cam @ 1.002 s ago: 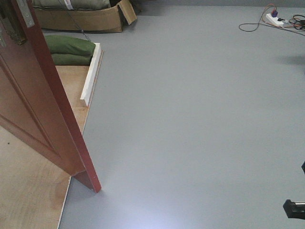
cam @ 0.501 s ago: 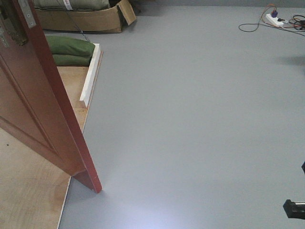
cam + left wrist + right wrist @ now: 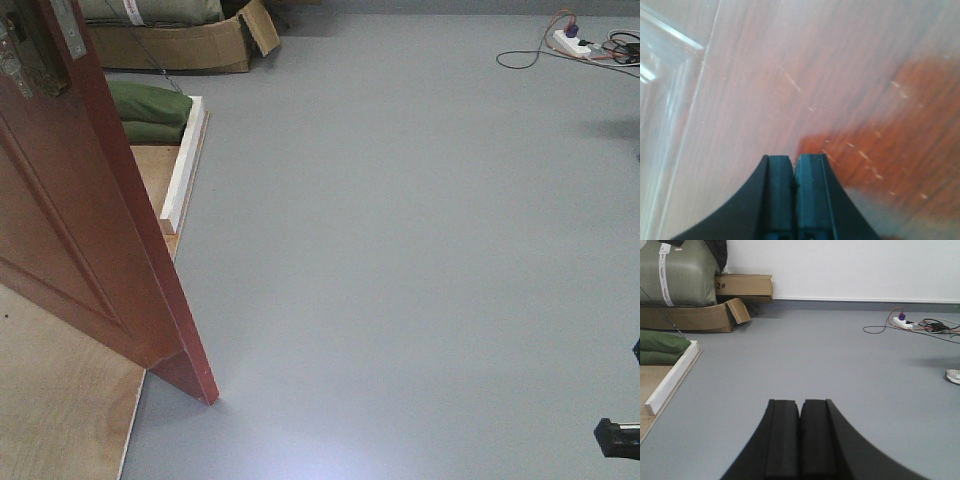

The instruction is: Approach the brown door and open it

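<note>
The brown door (image 3: 70, 210) stands ajar at the left of the front view, its free edge reaching the grey floor at the lower left. Brass handle hardware (image 3: 20, 60) shows at the top left corner. In the left wrist view my left gripper (image 3: 794, 160) is shut with nothing in it, its tips very close to the glossy door face (image 3: 830, 75), beside a recessed panel edge (image 3: 670, 75). My right gripper (image 3: 800, 404) is shut and empty, pointing over bare grey floor away from the door.
Pale plywood floor panel (image 3: 50, 400) lies under the door. A white wooden strip (image 3: 185, 160), green bags (image 3: 150, 105) and cardboard boxes (image 3: 180, 45) sit behind it. A power strip with cables (image 3: 580, 42) lies far right. A shoe (image 3: 954, 375) is at the right edge.
The door's free edge has shifted slightly right in the front view, and the boxes, bags and white strip have drifted left and down a little. Both grippers stay shut.
</note>
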You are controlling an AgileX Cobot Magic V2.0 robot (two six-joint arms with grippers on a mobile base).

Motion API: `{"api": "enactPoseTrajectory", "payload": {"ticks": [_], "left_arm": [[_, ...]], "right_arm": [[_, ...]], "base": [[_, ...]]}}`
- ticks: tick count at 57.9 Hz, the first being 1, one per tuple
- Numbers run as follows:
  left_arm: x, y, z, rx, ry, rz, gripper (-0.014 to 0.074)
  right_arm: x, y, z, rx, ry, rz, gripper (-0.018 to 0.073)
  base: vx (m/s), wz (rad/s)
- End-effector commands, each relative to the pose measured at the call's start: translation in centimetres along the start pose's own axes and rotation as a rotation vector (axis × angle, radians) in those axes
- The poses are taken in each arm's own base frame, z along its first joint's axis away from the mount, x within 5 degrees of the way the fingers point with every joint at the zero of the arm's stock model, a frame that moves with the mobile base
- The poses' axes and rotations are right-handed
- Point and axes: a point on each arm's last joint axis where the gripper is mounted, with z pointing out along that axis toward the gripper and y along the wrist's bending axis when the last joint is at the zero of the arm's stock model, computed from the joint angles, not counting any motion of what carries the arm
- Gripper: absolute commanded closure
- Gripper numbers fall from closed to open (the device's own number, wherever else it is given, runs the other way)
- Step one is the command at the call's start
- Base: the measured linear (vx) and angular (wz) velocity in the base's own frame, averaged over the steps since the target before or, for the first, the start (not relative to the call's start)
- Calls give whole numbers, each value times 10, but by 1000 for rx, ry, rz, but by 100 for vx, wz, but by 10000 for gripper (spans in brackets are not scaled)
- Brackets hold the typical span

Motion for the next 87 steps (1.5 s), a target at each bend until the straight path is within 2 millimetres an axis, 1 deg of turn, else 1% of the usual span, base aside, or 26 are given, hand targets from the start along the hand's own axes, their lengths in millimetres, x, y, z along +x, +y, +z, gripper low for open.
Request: {"api": "enactPoseTrajectory", "payload": {"ticks": [1, 87], "left_arm": [[-23, -12, -13, 25, -76, 0, 603], [-23, -12, -13, 25, -76, 0, 603]], "right_arm": [[-6, -1, 1, 7, -66, -11, 559], [-6, -1, 1, 7, -66, -11, 559]], "base": [[7, -3], [9, -3]]}}
